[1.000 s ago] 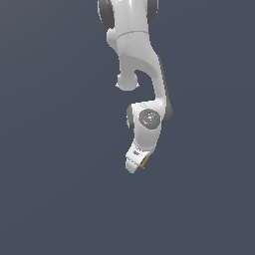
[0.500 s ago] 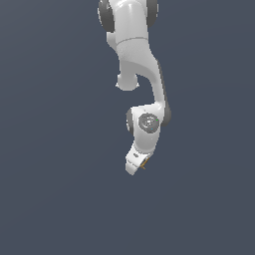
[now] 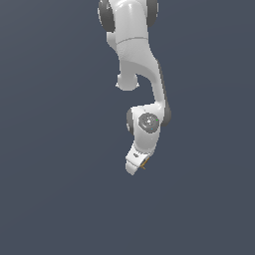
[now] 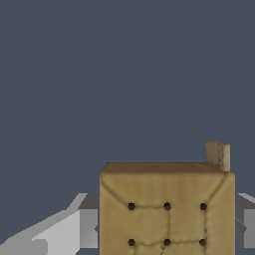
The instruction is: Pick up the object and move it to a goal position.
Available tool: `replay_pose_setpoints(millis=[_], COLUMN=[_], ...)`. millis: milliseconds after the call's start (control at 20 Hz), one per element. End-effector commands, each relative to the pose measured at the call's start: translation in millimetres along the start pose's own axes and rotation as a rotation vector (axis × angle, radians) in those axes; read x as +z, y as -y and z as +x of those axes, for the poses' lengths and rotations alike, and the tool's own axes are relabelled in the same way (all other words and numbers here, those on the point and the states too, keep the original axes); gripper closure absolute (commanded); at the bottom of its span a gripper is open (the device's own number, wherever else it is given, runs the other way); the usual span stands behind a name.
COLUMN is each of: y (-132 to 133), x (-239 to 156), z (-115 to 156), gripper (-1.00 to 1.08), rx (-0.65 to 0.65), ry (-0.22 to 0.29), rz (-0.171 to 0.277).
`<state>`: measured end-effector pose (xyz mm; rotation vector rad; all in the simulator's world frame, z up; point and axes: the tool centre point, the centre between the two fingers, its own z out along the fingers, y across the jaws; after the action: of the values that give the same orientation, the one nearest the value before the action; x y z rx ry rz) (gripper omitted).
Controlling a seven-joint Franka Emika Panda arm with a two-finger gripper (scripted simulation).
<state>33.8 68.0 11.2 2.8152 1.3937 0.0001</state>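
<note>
The white arm hangs down in the exterior view, and its gripper (image 3: pixel 135 167) points down and toward the exterior view's left. A tiny sliver of the tan-brown block (image 3: pixel 143 164) shows at the gripper's tip. In the wrist view the block (image 4: pixel 167 209) is large and close, tan with dark dots and a faint grid, and sits between the grey-white fingers (image 4: pixel 74 226) on either side. The gripper is shut on the block and holds it in the air.
A flat dark blue-grey background fills both views.
The lower arm and gripper have shifted slightly toward the exterior view's left and a little down, with the block still held.
</note>
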Motion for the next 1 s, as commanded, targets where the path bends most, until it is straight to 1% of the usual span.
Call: replay_pose_setpoints(millis=[0,450,950], y=[1.4,18.7,59.1], x=[0.1,-0.9,-3.5], z=[-1.2,-16.9,-54.2], gripper=[1.08,1.08,1.08], rx=[0.0,0.0,0.0], ry=[0.0,0.0,0.0], rz=[0.0,0.0,0.0])
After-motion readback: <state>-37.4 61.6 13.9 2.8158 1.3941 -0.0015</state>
